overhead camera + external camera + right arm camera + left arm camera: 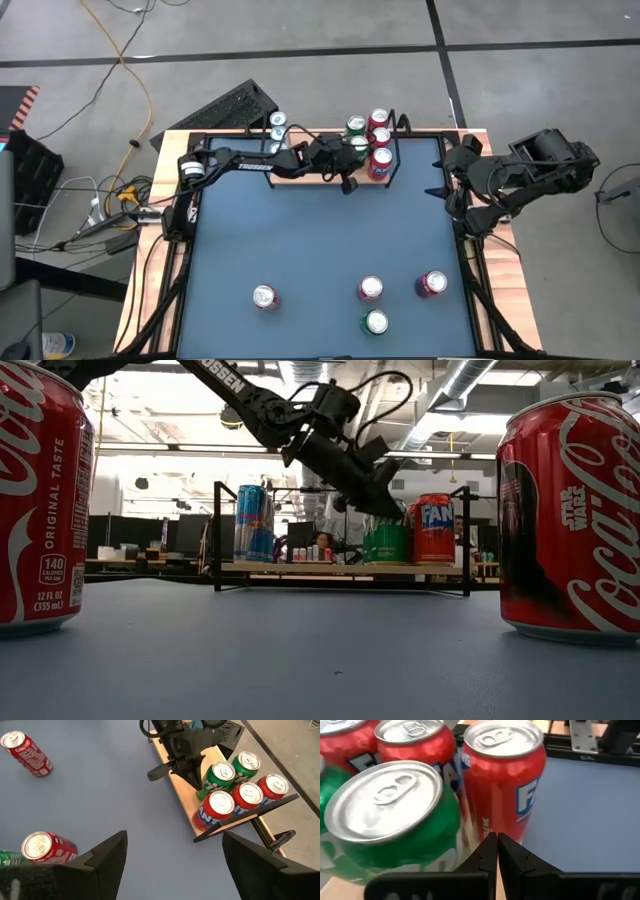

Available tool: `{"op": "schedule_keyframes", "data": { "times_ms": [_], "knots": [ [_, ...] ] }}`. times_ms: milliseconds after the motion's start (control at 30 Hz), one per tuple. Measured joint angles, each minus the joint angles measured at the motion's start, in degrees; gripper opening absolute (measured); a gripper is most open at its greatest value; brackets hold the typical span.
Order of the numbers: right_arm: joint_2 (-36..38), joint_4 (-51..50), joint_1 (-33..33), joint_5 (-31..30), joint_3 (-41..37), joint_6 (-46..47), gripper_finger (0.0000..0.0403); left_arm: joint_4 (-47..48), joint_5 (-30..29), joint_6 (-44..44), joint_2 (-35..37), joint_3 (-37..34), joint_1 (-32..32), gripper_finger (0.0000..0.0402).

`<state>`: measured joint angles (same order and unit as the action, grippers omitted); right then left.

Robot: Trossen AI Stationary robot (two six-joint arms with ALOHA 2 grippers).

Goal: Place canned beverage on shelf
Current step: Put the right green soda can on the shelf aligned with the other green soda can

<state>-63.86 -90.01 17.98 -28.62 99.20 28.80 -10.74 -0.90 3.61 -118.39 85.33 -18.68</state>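
Four loose cans stand on the table (230, 240) well short of the shelf (330, 172): a red can (265, 297), a second red can (370, 289), a third red one (432, 283) and a green can (376, 322) nearest the front edge. Closer to the shelf, the right gripper (447, 190) waits at the table's right rim, jaws wide and empty. The left gripper (347, 182) hangs just beside the shelved cans, fingers pressed shut on nothing. Each can looks rigid, smooth, probably full and weighty, likely slippery; grasp it mid-body across its width.
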Motion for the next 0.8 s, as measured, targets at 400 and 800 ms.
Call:
{"op": "schedule_keyframes", "data": {
  "times_ms": [400,800],
  "knots": [
    [0.0,0.0,0.0,0.0,0.0,-0.3,0.0311,-0.3,-2.9,1.4,0.1,0.0,-1.5,0.0],
    [0.0,0.0,0.0,0.0,0.0,-0.3,0.0311,-1.0,-3.0,1.6,0.1,0.0,-2.4,0.0]
  ]
}}
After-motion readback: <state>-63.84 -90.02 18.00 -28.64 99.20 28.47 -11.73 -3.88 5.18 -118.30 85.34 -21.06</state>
